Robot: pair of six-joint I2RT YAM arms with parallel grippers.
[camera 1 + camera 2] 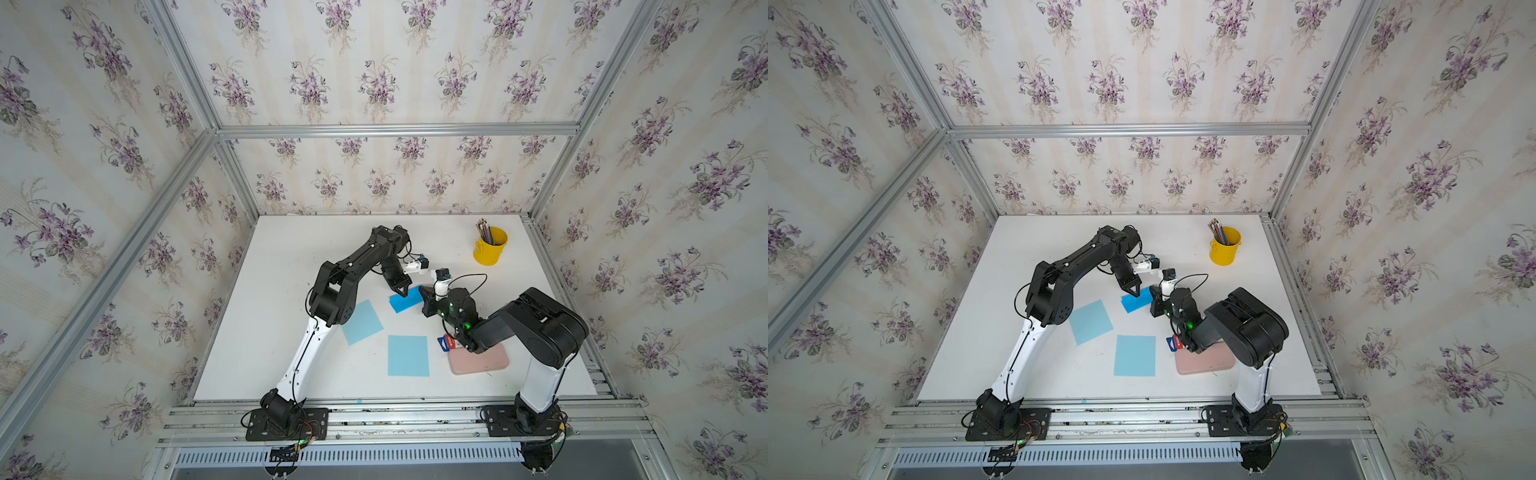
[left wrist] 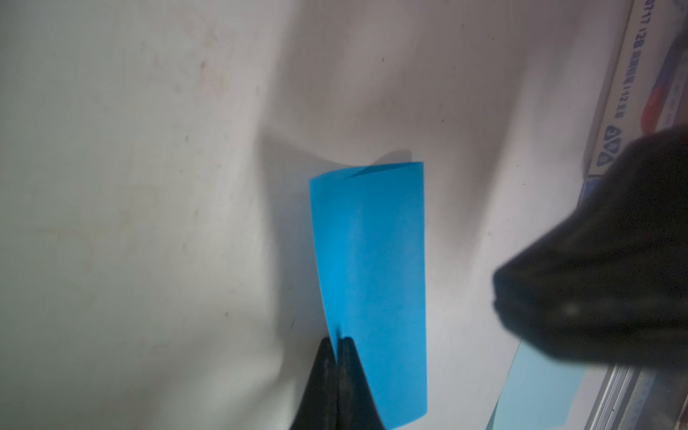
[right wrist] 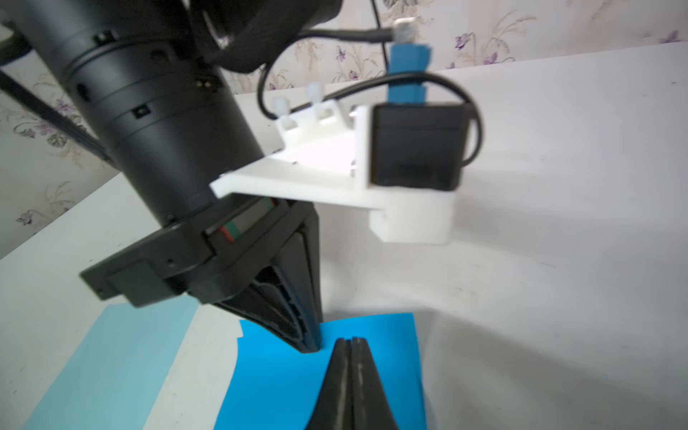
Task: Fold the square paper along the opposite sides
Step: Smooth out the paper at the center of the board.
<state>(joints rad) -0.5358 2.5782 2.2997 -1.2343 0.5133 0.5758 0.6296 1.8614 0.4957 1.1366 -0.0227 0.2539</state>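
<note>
Paper (image 1: 405,300) — the bright blue square — is seen doubled over near the middle of the counter (image 1: 291,257), between the two arms. The left jaws and the right jaws are both shut, their tips set at the sheet, with its edge pinched in the left jaws. The fold is judged loose: in the left wrist view the far end is bowed open, so the top layer could spring back, or be skewed if it is dragged sideways. The arms are crowded tip to tip — a knock is possible. One pale blue sheet (image 1: 361,322) lies just beside and another (image 1: 408,355) is near. A pink case (image 1: 486,361) and a yellow pencil pot (image 1: 490,247) are placed well apart, so nothing is blocked.
</note>
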